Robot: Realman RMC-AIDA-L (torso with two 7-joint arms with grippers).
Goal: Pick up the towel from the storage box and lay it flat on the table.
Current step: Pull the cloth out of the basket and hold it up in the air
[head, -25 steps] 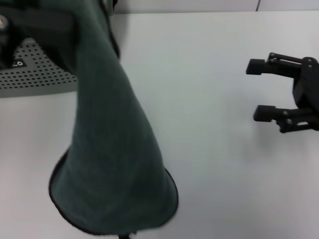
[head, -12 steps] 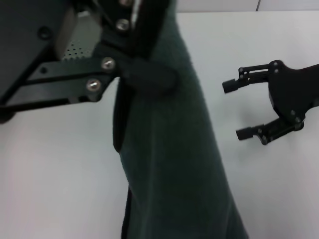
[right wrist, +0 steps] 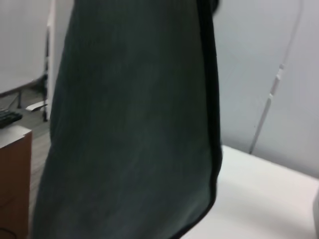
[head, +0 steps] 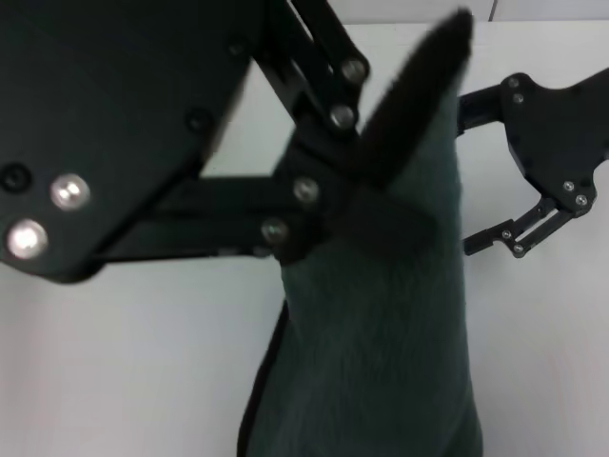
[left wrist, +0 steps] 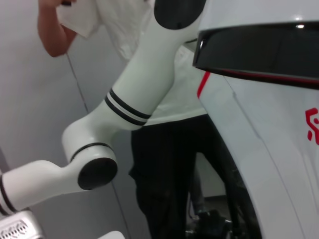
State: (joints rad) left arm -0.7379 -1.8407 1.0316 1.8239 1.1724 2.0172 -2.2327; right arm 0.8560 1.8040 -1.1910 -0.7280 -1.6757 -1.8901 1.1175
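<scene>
My left gripper point(head: 385, 186) fills the upper left of the head view, close to the camera and raised high, shut on the top of the dark green towel point(head: 381, 352). The towel hangs straight down from it over the white table point(head: 114, 362), its black edging showing on the left side. Just to the towel's right, my right gripper point(head: 469, 176) stands open, one finger partly behind the cloth. In the right wrist view the towel point(right wrist: 129, 124) hangs close in front, above the table point(right wrist: 269, 199). The storage box is hidden behind the left arm.
The left wrist view shows my own white body, a white arm point(left wrist: 99, 134) and a person point(left wrist: 169, 164) standing behind it. A wall seam point(head: 493, 9) runs up from the table's far edge.
My left gripper has moved toward the camera and swung right, carrying the towel with it. The right gripper has moved left, up to the towel's edge. The storage box has gone from view.
</scene>
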